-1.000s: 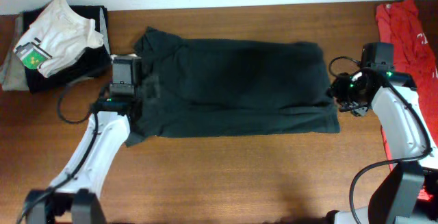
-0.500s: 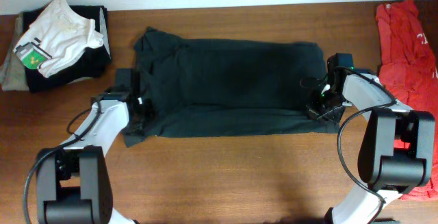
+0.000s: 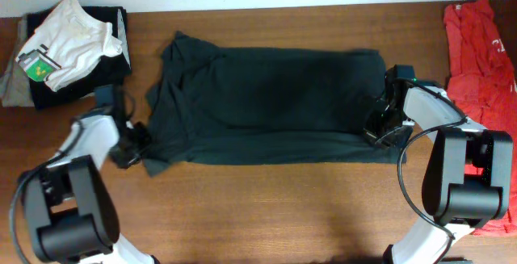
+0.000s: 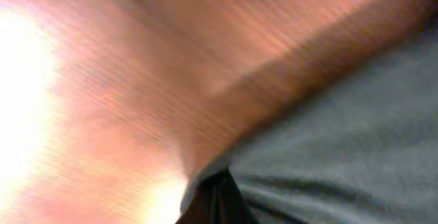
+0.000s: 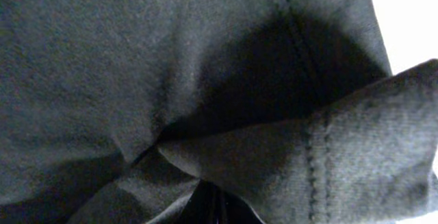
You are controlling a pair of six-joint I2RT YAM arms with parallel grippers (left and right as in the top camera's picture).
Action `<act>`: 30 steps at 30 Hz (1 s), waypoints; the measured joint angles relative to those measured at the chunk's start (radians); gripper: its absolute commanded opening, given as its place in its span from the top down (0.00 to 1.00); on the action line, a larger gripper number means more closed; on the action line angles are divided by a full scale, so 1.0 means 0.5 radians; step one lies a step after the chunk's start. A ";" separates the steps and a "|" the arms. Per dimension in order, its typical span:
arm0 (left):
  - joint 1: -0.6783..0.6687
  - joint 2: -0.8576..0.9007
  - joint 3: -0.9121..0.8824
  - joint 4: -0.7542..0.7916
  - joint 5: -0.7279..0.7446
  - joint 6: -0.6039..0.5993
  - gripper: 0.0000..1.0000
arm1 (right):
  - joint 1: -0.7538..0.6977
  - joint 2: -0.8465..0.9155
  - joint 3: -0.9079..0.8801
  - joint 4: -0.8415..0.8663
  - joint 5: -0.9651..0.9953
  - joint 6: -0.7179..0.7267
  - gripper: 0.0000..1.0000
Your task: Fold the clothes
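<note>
The left gripper (image 3: 136, 140) is clamped on the near left corner of the black T-shirt (image 3: 266, 102) and the right gripper (image 3: 377, 129) on its near right edge, the shirt lying spread on the wooden table (image 3: 266, 207), the red T-shirt (image 3: 477, 46) at the far right.

A black T-shirt (image 3: 266, 102) lies spread flat across the middle of the table (image 3: 266, 207), its long side running left to right, forming a wide dark rectangle with no print showing. Its left end is rumpled, with a flap of fabric reaching toward the back edge. At its right end the stitched hem is bunched and folded over itself. A red T-shirt (image 3: 477, 50) lies crumpled along the table's right edge, apart from the black one.
</note>
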State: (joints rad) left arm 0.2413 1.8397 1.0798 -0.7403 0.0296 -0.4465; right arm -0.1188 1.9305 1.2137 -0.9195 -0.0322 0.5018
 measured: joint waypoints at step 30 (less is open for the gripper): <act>-0.563 0.181 0.368 -0.128 0.351 -0.056 0.42 | 0.005 -0.653 -0.015 -0.248 -0.082 0.019 0.01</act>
State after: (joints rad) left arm -0.0402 1.9301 1.2636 -0.8043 0.2050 -0.4744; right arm -0.1165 1.6039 1.2060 -1.0435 -0.0731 0.5114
